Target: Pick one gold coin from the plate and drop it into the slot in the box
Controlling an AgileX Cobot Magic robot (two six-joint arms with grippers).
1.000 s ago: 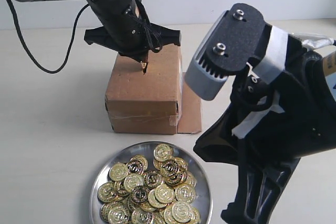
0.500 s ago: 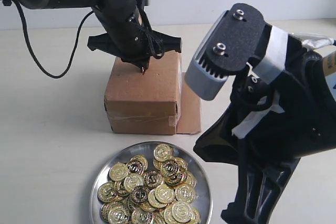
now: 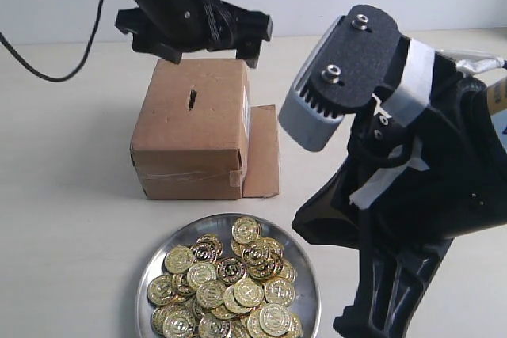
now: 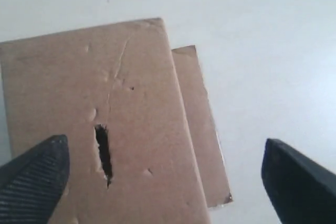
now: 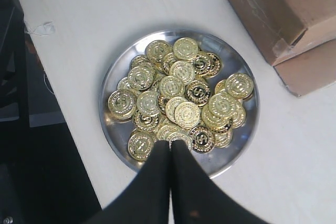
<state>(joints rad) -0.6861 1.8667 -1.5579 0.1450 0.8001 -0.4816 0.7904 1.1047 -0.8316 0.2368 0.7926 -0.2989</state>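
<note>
The brown cardboard box [image 3: 190,128] stands behind the plate, and the dark slot [image 3: 192,99] shows in its top. My left gripper [image 3: 212,53] hovers over the box's far edge. In the left wrist view this gripper [image 4: 168,182] is open and holds nothing, with the slot [image 4: 103,153] close to one finger. The silver plate [image 3: 303,275] near the front edge holds a heap of several gold coins [image 3: 226,282]. My right gripper [image 5: 170,142] is shut above the near side of the plate [image 5: 113,74], its tips over the coins [image 5: 178,98], with nothing seen in it.
A loose cardboard flap [image 3: 261,152] lies flat on the table against the box's right side. The bulky right arm [image 3: 404,172] fills the right foreground beside the plate. A black cable [image 3: 47,69] loops over the table at back left.
The left gripper, shut on a coin at the slot, has risen and opened. The coin is no longer seen. The box has slid to the left. The right arm has not moved.
</note>
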